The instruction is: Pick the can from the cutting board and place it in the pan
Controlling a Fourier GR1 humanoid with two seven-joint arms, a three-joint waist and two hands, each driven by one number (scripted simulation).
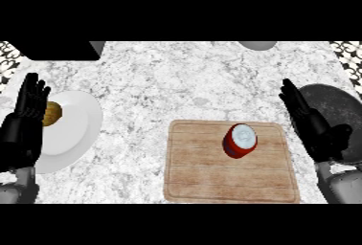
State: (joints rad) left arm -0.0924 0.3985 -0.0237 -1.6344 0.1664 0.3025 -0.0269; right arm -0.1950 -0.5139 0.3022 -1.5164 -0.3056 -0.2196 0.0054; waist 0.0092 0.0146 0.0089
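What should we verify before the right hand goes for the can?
1. Can stands on the cutting board, nothing touching it: ok.
2. Right hand open and holding nothing: ok.
3. Bare board between right hand and can, nothing in the way: ok.
4. Pan lies at the right beyond the right hand; its visible part is bare, but the hand hides the rest: cannot tell.
5. Left hand open, resting at the left edge by the plate, apart from the board: ok.
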